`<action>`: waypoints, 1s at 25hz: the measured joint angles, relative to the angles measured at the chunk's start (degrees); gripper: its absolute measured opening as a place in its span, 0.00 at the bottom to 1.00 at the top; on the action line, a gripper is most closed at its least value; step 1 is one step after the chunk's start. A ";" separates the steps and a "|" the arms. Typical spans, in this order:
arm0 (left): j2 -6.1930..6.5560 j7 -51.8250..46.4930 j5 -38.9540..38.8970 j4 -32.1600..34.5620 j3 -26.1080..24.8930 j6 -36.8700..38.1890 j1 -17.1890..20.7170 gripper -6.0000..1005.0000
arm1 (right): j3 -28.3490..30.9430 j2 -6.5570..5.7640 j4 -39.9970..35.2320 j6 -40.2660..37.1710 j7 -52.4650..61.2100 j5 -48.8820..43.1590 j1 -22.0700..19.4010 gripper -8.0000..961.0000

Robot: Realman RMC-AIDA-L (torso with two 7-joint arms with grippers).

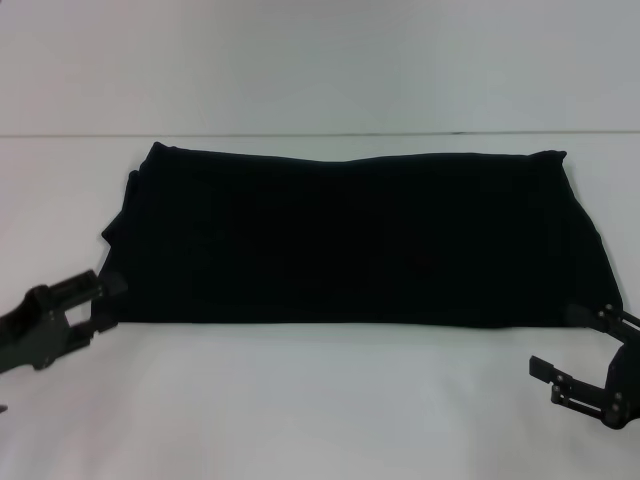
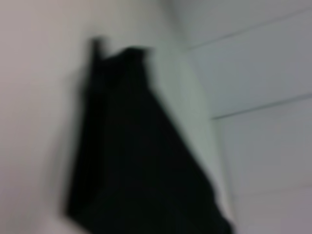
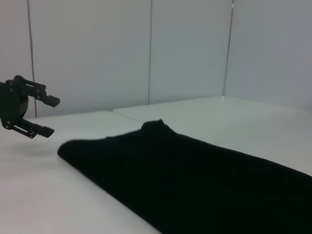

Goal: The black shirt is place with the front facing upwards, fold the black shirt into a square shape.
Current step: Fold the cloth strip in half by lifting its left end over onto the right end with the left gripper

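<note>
Head view: both end effectors open, empty.

I count one black shirt (image 1: 350, 240), a single folded piece of cloth, and no other loose thing lies beside it on the one white surface (image 1: 320, 400) in front of me. I count two hands of mine: one left hand (image 1: 100, 300) by the shirt's near left corner, its two fingers spread apart, and one right hand (image 1: 575, 345) by the near right corner, its two fingers also apart. Across my right wrist view I again see just one shirt and one hand, my left
</note>
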 joint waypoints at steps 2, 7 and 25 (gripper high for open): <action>-0.15 -3.31 1.80 0.33 0.07 -2.47 -0.16 0.73 | 0.51 0.10 0.35 0.04 -1.51 -0.10 -0.29 0.87; -0.26 -6.46 3.04 0.42 0.24 -4.69 -0.46 0.73 | 0.93 0.23 0.80 0.54 -2.03 -0.75 -0.47 0.87; 0.07 -16.42 6.18 1.04 0.42 -12.85 -2.32 0.73 | 1.47 0.29 1.29 2.24 -1.85 -0.78 -0.25 0.87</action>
